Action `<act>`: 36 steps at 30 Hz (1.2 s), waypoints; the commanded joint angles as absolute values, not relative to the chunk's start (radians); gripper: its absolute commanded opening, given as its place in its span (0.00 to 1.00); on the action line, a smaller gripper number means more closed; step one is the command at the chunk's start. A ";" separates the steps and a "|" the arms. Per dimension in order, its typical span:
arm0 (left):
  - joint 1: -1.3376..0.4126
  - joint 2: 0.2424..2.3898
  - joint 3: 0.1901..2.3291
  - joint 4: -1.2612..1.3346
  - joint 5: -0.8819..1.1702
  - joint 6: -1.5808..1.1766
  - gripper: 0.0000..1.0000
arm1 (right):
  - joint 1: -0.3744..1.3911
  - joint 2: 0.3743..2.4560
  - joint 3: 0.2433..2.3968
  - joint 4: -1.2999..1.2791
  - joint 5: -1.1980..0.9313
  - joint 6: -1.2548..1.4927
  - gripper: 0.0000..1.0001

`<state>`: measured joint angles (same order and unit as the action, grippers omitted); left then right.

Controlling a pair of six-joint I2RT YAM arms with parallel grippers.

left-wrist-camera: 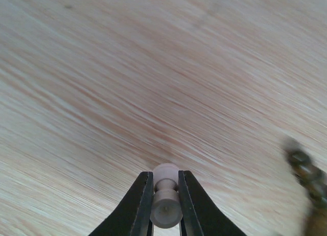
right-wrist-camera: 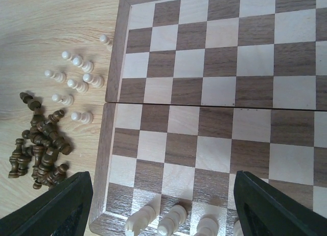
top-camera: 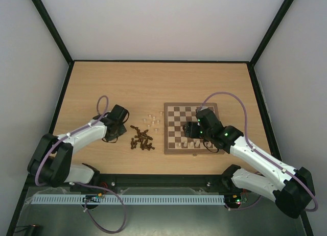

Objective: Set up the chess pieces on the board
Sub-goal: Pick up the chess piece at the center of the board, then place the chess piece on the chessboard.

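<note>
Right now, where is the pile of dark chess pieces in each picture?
Top view: dark pile on the table, just left of the board.
Left wrist: blurry dark shapes at the right edge, probably that pile.
Right wrist: left edge, below the loose pale pieces.
Shared landmark: the wooden table shows in all three.

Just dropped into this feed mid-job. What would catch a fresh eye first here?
The left gripper is shut on one pale chess piece over bare table, left of a heap of dark pieces. The right gripper hangs open over the board, where a row of pale pieces stands along the near edge. Other loose pale pieces sit scattered beside the board's left edge.
</note>
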<state>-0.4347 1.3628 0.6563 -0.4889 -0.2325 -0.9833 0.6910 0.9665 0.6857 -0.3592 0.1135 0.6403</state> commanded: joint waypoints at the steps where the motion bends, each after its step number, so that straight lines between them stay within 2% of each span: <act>1: -0.542 1.327 0.776 -0.571 -0.248 -0.916 0.03 | 0.687 0.952 0.717 -0.396 0.142 0.603 0.77; 7: -0.770 1.298 0.945 -0.626 -0.232 -0.803 0.05 | 0.687 0.904 0.772 -0.459 0.201 0.597 0.77; 14: -0.971 1.434 1.139 -0.694 -0.263 -0.777 0.05 | 0.687 0.852 0.802 -0.511 0.228 0.606 0.77; 36: -1.183 1.782 1.326 -0.617 -0.196 -0.760 0.06 | 0.686 0.774 0.844 -0.595 0.259 0.616 0.77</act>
